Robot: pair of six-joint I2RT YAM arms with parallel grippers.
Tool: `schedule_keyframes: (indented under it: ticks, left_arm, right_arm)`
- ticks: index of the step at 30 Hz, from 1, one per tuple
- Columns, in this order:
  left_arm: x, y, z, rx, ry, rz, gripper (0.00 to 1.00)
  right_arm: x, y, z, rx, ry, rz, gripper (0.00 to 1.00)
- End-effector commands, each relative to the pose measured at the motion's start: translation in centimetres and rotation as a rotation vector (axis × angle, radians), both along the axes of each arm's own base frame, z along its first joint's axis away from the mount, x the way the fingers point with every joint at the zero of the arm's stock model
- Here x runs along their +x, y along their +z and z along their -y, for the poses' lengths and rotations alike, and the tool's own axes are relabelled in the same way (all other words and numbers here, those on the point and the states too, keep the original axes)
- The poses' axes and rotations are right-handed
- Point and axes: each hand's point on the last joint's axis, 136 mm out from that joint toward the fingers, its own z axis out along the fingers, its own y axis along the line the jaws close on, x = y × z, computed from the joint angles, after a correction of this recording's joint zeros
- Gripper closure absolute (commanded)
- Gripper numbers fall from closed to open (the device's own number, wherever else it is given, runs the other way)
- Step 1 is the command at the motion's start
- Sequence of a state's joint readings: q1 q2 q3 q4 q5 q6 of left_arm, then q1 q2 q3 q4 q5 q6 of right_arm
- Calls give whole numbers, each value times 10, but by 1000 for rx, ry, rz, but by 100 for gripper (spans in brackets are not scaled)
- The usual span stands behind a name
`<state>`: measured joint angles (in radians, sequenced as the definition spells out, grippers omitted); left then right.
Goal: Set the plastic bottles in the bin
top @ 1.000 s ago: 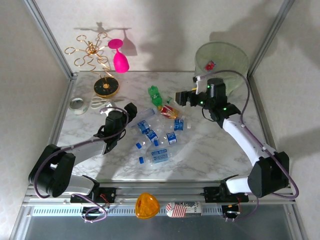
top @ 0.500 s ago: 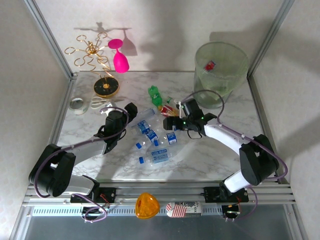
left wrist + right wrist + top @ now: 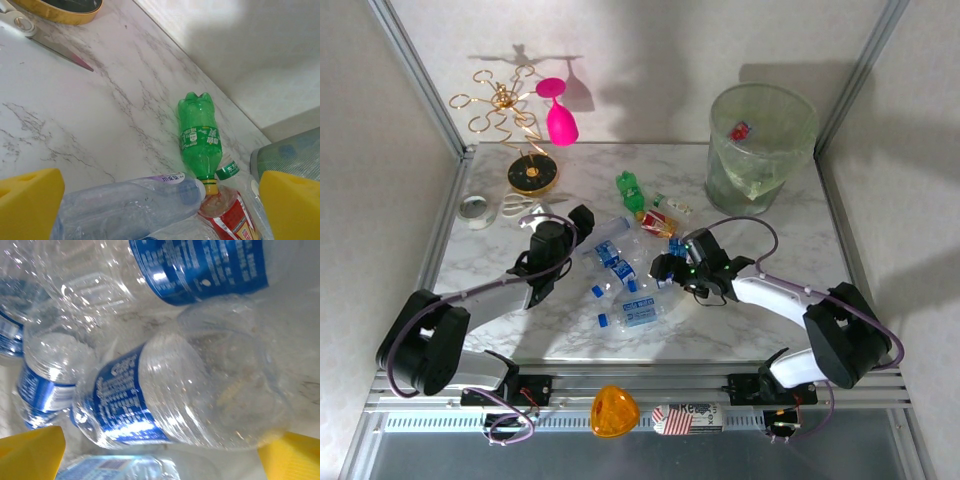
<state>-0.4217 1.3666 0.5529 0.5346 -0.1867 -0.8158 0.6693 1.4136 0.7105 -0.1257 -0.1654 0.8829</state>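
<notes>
Several plastic bottles lie in a cluster (image 3: 625,275) mid-table, clear with blue labels. Behind them lie a green bottle (image 3: 630,189) and a red-labelled one (image 3: 658,222). The bin (image 3: 761,150) stands at the back right with a red-labelled bottle (image 3: 739,131) inside. My right gripper (image 3: 662,268) is open, low at the cluster's right side. In the right wrist view a clear blue-labelled bottle (image 3: 175,400) lies between its yellow pads (image 3: 30,455), not squeezed. My left gripper (image 3: 582,222) is open at the cluster's left. Ahead of it lie a clear bottle (image 3: 135,205), the green bottle (image 3: 200,135) and the red-labelled one (image 3: 232,217).
A pink wine glass (image 3: 558,115) hangs on a gold wire stand (image 3: 505,105) at the back left, above its round base (image 3: 532,176). Scissors (image 3: 520,207) and a tape roll (image 3: 473,208) lie near the left edge. Metal frame posts flank the table.
My right arm has swung from beside the bin down and left to the bottle cluster, staying open. The left arm has not moved.
</notes>
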Motion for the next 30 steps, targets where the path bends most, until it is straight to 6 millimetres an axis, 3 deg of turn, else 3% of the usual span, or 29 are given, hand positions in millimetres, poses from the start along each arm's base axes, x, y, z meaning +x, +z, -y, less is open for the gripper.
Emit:
schedule_keyframes:
  ticks: [1, 11, 30]
  left_arm:
    - [-5, 7, -13, 18, 45, 20, 0]
    - [-16, 13, -29, 51, 99, 38, 1]
    - [-16, 12, -32, 64, 110, 39, 0]
  right_arm:
    - [7, 3, -15, 105, -58, -4, 1]
    - [21, -11, -22, 218, -182, -17, 8]
    - [39, -24, -25, 281, -277, 4, 28]
